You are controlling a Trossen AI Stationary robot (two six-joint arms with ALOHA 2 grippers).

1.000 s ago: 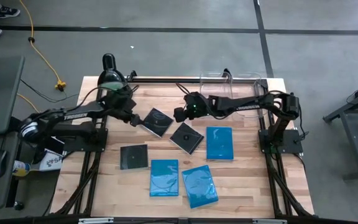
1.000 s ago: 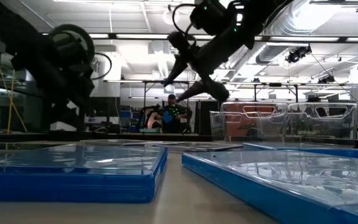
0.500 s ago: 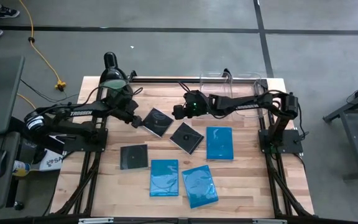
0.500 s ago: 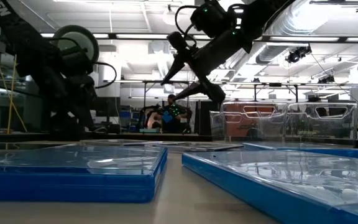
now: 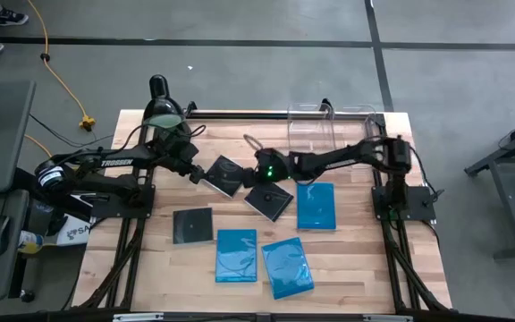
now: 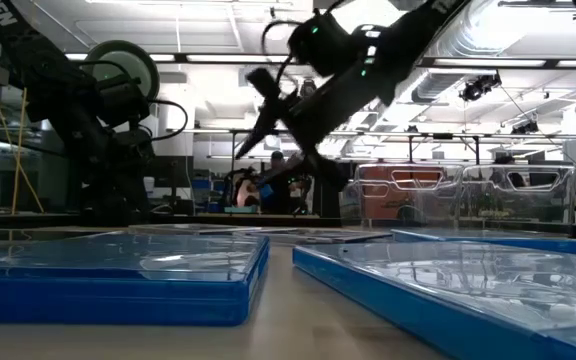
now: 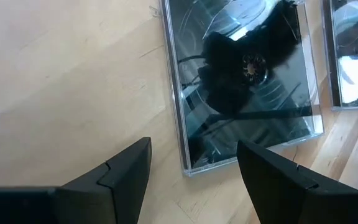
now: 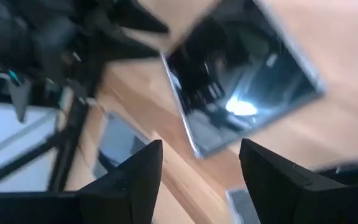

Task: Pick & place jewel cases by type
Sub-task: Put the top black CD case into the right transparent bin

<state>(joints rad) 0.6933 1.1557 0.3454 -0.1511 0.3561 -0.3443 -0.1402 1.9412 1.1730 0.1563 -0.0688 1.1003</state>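
Three black jewel cases lie flat on the wooden table: one at mid-left (image 5: pixel 224 174), one at the centre (image 5: pixel 269 199), one nearer the front (image 5: pixel 192 224). Three blue cases (image 5: pixel 316 206) (image 5: pixel 236 255) (image 5: pixel 287 266) lie toward the front right. My left gripper (image 5: pixel 197 174) (image 7: pixel 194 162) stands open just left of the mid-left black case (image 7: pixel 247 81), whose corner shows between its fingers; no touch shows. My right gripper (image 5: pixel 252 175) (image 8: pixel 201 155) (image 6: pixel 258 130) hovers open on that case's right side, above it.
Clear plastic bins (image 5: pixel 333 121) stand at the far right edge of the table. A lamp-like black stand (image 5: pixel 156 89) rises at the far left corner. Bare wood (image 5: pixel 356 259) lies at the front right.
My right gripper has come down and moved toward the table's near left, closer to the mid-left black case, still open. The cases have kept their places.
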